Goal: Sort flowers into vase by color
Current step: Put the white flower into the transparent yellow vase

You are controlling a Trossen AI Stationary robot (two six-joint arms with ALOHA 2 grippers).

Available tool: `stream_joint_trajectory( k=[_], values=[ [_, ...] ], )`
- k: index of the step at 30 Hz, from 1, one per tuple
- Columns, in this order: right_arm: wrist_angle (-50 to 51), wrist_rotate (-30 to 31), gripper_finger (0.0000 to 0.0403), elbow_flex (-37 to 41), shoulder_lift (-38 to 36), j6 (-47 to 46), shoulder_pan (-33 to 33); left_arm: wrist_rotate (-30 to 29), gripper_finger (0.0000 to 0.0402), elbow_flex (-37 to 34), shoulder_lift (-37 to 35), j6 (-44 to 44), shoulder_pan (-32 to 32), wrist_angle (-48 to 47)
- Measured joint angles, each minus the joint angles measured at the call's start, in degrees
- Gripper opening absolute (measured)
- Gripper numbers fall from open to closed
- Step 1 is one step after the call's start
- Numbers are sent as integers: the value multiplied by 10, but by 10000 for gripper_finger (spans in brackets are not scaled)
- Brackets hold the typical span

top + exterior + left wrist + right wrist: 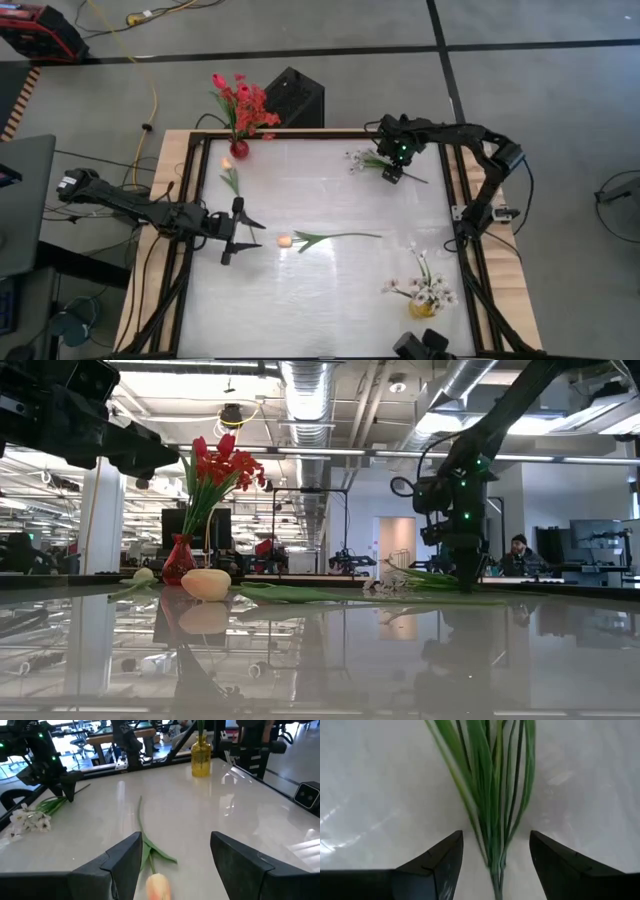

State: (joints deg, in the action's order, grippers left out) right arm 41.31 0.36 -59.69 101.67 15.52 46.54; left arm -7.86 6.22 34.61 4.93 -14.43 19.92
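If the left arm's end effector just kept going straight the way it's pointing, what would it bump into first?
Most likely the table top toward the right side: the pale orange tulip's bud lies below the path of the left end effector, though the exact spot is hard to judge.

Both arms out over the table, fingers spread.
Left gripper (237, 232) sits raised at the left side; right gripper (391, 172) points down at the far right.

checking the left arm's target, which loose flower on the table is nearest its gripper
The pale orange tulip at mid-table, ahead of and below the open left gripper.
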Motion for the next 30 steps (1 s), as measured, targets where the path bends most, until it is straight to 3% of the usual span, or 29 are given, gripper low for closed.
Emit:
stream_joint_trajectory(
  k=[5, 12, 17, 23, 30],
  values=[
    [11, 0, 210, -3, 11, -7, -18, 0, 224, 0, 0, -11, 0, 0],
    [64, -6, 33, 2, -29, -44, -73, 0, 224, 0, 0, -24, 0, 1],
    [89, -25, 36, 0, -97, -118, -117, 0, 224, 0, 0, -57, 0, 7],
    [110, -32, 32, 0, -241, -231, -205, 0, 224, 0, 0, -86, 0, 7],
    [127, 78, 33, 0, -443, -374, -345, 0, 224, 0, 0, -128, 0, 5]
  ],
)
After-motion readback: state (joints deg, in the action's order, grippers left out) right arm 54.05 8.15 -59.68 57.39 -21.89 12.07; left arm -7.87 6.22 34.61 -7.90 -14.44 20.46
